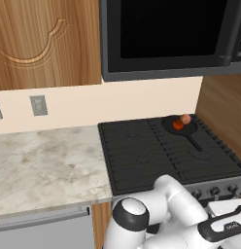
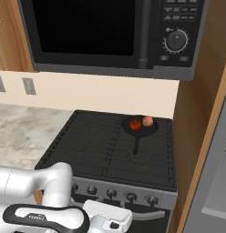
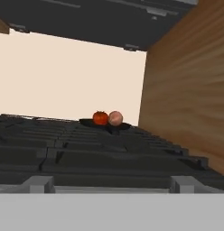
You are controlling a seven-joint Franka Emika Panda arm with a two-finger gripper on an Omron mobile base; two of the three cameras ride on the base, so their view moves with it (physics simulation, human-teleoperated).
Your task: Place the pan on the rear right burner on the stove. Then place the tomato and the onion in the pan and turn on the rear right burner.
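The black pan [image 1: 190, 129] sits on the rear right burner [image 2: 156, 132] of the stove [image 2: 92, 150], its thin handle pointing toward the front. Inside it lie the red tomato [image 1: 178, 125] and, just to the right of it, the pale pink onion [image 1: 185, 119]. The hand view looks low across the grates at the tomato [image 3: 100, 117], the onion [image 3: 115, 117] and the pan's rim [image 3: 124, 126] far ahead. My gripper [image 2: 110, 218] hangs low in front of the stove's steel front, below the knobs [image 2: 131, 196], open and holding nothing.
A black microwave [image 2: 110, 32] hangs over the stove. A wooden cabinet side [image 2: 197, 136] rises close along the stove's right edge. Marble counter [image 1: 44, 160] stretches left of the stove, with an outlet [image 1: 38, 105] on the wall behind it.
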